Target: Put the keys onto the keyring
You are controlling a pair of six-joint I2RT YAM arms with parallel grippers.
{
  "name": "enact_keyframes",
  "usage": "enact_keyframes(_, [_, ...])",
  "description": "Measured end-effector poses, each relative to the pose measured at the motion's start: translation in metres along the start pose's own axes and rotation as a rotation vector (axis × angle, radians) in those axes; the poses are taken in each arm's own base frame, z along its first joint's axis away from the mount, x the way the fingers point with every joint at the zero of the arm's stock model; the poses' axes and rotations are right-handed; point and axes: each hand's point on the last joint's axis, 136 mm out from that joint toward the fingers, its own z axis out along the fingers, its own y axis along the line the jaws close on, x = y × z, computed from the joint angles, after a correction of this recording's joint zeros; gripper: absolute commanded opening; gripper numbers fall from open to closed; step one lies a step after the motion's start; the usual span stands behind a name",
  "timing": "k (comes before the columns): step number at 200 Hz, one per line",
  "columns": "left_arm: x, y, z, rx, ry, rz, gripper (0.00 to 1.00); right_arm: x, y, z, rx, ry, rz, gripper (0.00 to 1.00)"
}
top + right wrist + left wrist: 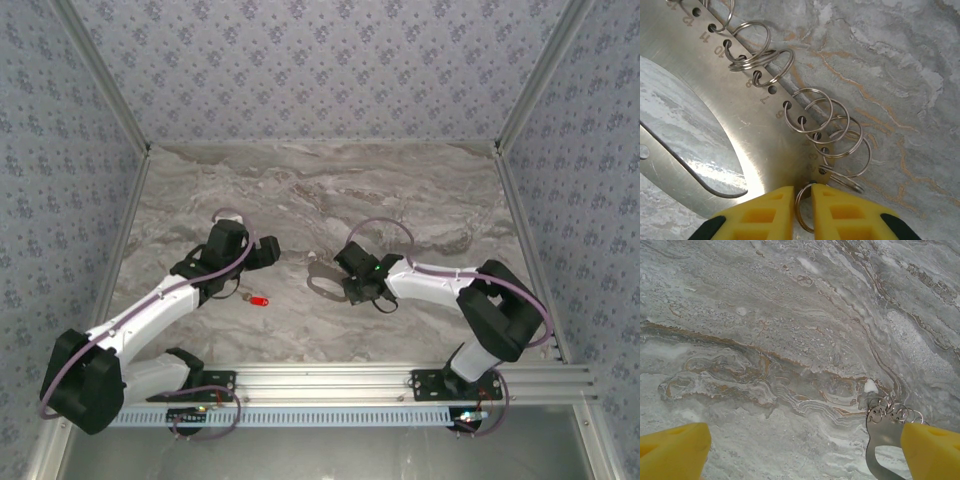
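In the top view, the red-headed key [260, 301] lay on the marble tabletop [420, 190] left of centre, toward the near edge. It sat just beside the left arm and apart from the keyring [322, 281] near the centre. The left gripper [266, 251] hung just beyond the key, and the right gripper [347, 287] met the keyring's right end. Open marble stretched to the far edge and both side edges.

The left wrist view showed the left gripper [802, 455] with its yellow fingers [672, 450] spread wide above the marble. The keyring [884, 432] lay just inside the right finger, partly hidden behind it.

The right wrist view gave the close detail. The keyring [755, 130] was a flat steel plate with numbered holes carrying split rings [832, 127]. The right gripper [802, 212] was nearly pressed together, pinching one small ring at the plate's edge.
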Motion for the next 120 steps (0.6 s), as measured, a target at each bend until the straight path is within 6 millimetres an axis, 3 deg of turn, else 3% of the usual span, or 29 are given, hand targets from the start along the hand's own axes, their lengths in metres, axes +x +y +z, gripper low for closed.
enact_keyframes(72, [-0.0015,-0.001,-0.0001,0.004,-0.006,-0.001,0.98,-0.0023,-0.0051,0.0002,0.012,-0.003,-0.006,0.0])
enact_keyframes(120, [-0.003,-0.0022,0.0,0.009,-0.012,-0.001,0.98,-0.0041,-0.0071,-0.0011,0.009,0.0,0.0,0.0])
